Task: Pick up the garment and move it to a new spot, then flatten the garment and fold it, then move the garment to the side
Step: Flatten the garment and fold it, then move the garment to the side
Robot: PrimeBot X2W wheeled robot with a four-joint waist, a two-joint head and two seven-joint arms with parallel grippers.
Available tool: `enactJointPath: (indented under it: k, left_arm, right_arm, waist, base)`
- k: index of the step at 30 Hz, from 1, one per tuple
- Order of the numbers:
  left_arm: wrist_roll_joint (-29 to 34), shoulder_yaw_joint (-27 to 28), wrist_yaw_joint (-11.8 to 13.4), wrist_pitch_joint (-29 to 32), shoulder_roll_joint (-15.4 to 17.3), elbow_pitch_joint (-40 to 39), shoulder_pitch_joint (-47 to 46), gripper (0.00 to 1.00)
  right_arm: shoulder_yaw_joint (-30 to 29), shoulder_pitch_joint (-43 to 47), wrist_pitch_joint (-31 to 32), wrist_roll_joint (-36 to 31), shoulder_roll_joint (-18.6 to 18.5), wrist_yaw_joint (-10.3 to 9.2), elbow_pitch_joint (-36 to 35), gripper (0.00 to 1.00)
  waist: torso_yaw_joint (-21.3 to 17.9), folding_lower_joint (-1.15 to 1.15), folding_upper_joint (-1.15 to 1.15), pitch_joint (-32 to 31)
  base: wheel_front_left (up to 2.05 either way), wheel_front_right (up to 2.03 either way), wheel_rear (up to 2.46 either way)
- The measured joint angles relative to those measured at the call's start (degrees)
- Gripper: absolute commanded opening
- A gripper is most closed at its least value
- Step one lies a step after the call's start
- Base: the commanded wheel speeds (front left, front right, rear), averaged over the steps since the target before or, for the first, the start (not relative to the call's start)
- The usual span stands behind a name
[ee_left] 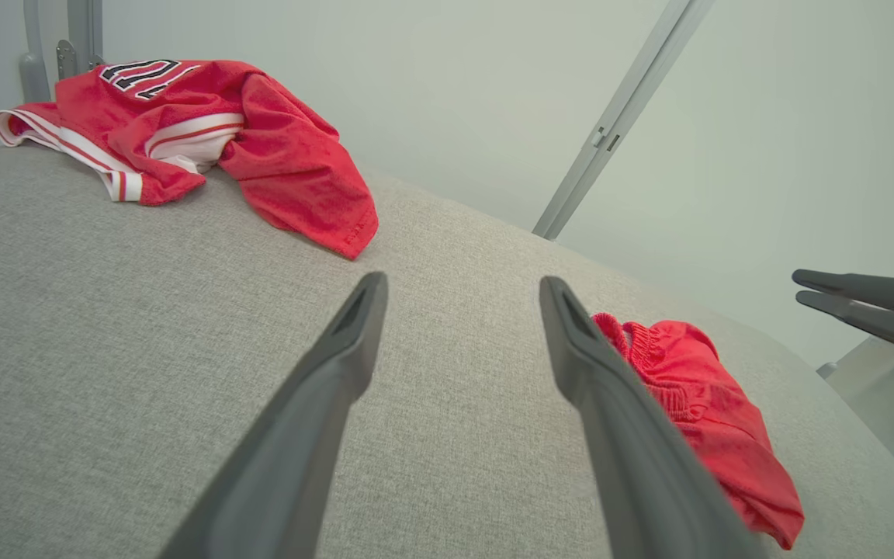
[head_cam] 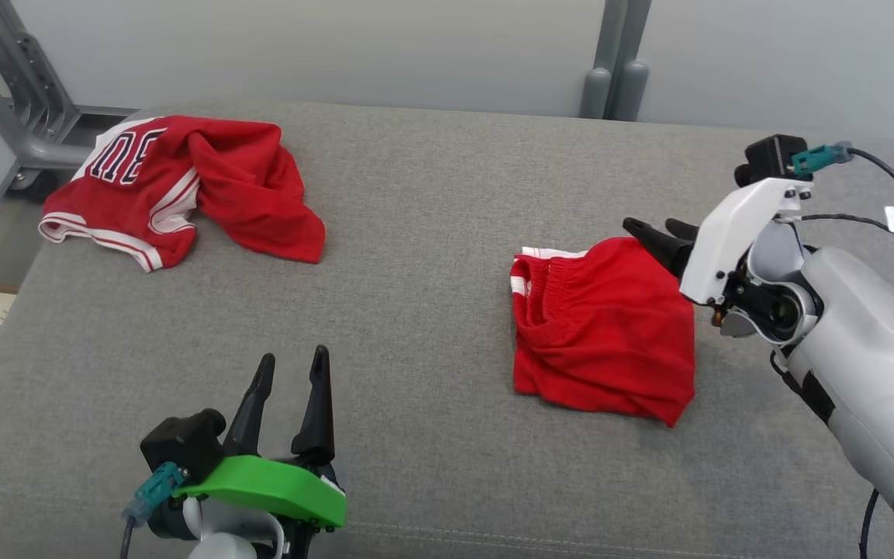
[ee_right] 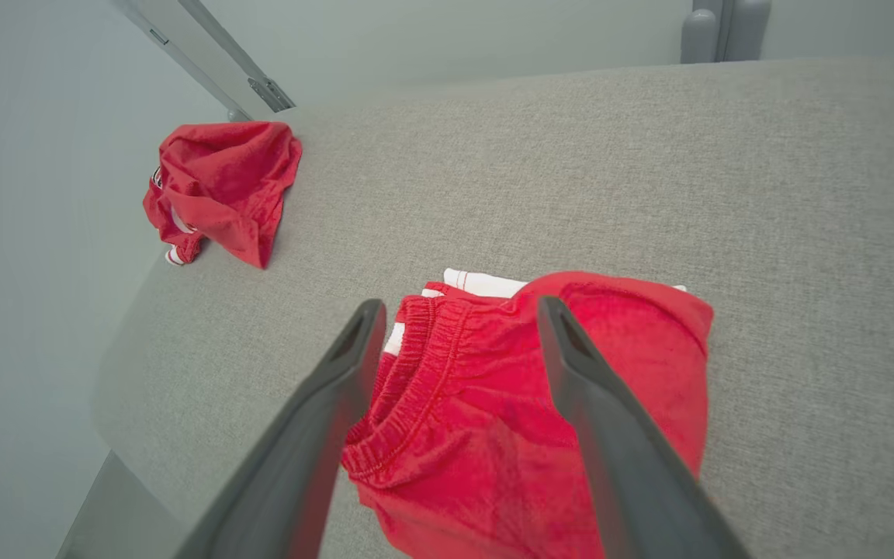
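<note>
Nearest was the left gripper [head_cam: 294, 355], its 2 fingers spread and holding nothing. Further out, 1 pair of folded red shorts [head_cam: 602, 334] lay on the right of the grey cushion [head_cam: 416, 233]. The right gripper [head_cam: 650, 225] had its 2 fingers apart over their far corner. Far left sat 1 crumpled red jersey [head_cam: 183, 182], number half hidden in folds.

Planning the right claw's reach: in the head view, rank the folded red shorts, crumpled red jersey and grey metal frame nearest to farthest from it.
1. Folded red shorts: just below the right claw, on the cushion's right side.
2. Crumpled red jersey: far-left back of the cushion.
3. Grey metal frame: beyond the jersey, off the corner.
</note>
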Motion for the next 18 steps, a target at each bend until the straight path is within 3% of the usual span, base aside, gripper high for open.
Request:
enactJointPath:
  k: [8,18]
  left_arm:
    - [1.6,-0.4,0.0,0.0,0.0,-1.8,0.0,1.0]
    - [2.4,-0.8,0.5,0.0,0.2,-3.2,-0.2,1.0]
  right_arm:
    - [-2.7,5.7,-2.3,2.3,-2.2,-0.22,2.3,1.0]
    - [-5.6,7.3,-4.9,5.0,-2.1,-0.53,3.8,1.0]
  waist:
    - [-2.4,0.0,0.0,1.4]
    - [-2.6,0.0,0.0,6.0]
  base:
    - [0.0,0.0,0.0]
    - [0.0,0.0,0.0]
